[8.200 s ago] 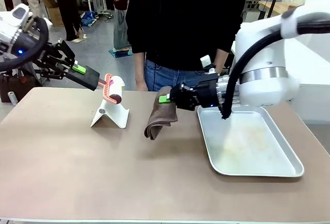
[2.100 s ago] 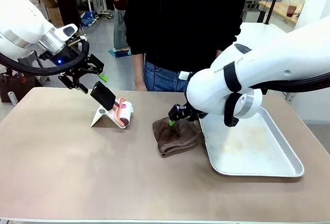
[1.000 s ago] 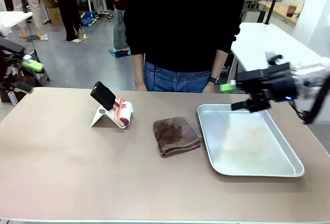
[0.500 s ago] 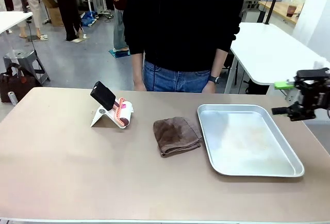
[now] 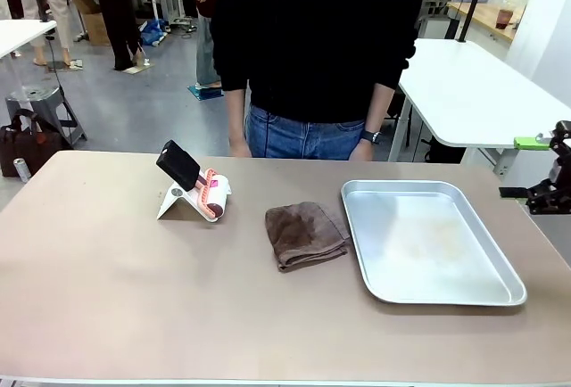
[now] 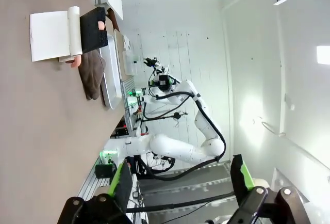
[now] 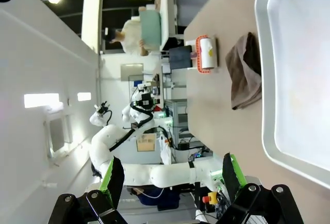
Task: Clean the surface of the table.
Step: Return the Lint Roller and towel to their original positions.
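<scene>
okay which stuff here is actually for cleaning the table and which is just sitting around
For the job: the table, brown cloth, lint roller on its white stand.

Just there: metal tray, brown bag and stool on the floor, white table behind.

Taupe table, dark brown cloth, silver tray.

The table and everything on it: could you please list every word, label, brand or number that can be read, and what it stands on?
None can be read.
Lint roller: no print legible on its white roll or black handle.
White stand: a small round mark, too small to read.
Brown cloth: no label.
Metal tray: no marking.
Table: plain top, no text.
Background signs in the wrist views: blurred.
</scene>
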Tool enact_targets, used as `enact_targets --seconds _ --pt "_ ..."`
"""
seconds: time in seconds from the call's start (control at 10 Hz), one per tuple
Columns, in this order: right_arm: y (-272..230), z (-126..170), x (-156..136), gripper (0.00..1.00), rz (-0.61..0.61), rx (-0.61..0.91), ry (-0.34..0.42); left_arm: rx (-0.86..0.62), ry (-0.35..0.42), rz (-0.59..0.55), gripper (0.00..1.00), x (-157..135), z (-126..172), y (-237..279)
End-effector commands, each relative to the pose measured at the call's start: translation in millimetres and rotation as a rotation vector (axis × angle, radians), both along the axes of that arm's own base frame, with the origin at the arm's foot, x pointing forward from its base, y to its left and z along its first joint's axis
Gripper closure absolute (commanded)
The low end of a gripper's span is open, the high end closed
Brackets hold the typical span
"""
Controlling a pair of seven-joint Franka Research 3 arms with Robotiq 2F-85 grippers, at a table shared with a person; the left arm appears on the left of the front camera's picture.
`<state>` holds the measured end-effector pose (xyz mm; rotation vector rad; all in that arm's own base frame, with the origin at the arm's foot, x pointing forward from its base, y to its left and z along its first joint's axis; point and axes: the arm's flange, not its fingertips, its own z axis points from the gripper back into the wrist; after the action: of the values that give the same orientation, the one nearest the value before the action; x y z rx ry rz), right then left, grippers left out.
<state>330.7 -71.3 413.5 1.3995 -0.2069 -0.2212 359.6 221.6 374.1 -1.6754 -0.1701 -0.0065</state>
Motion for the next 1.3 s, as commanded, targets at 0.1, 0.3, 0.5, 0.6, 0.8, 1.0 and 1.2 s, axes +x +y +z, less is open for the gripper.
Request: enact_targets --seconds 0.1,0.3,0.5,0.6,0.8,1.0,1.2 --pt "-0.4 0.2 -2.9 0.00 0.018 0.003 0.000 0.001 0.009 0.025 0.00 -6.9 -0.9 -3.6" --pt "-0.4 0.2 -2.9 0.00 0.018 0.003 0.000 0.001 0.009 0.025 0.00 -6.9 -0.9 -3.6" --pt "-0.4 0.2 -2.9 0.00 0.018 0.003 0.000 0.001 0.009 0.025 0.00 -6.9 -0.9 -3.6" --pt "-0.4 0.2 -2.9 0.00 0.018 0.003 0.000 0.001 0.009 0.025 0.00 -6.9 -0.9 -3.6" --pt "-0.4 0.2 -2.9 0.00 0.018 0.003 0.000 0.001 0.009 0.025 0.00 -6.9 -0.9 -3.6" --pt "-0.4 0.2 -2.9 0.00 0.018 0.003 0.000 0.001 0.009 0.025 0.00 -6.9 -0.9 -3.6" --pt "-0.4 0.2 -2.9 0.00 0.018 0.003 0.000 0.001 0.009 0.025 0.00 -6.9 -0.9 -3.6"
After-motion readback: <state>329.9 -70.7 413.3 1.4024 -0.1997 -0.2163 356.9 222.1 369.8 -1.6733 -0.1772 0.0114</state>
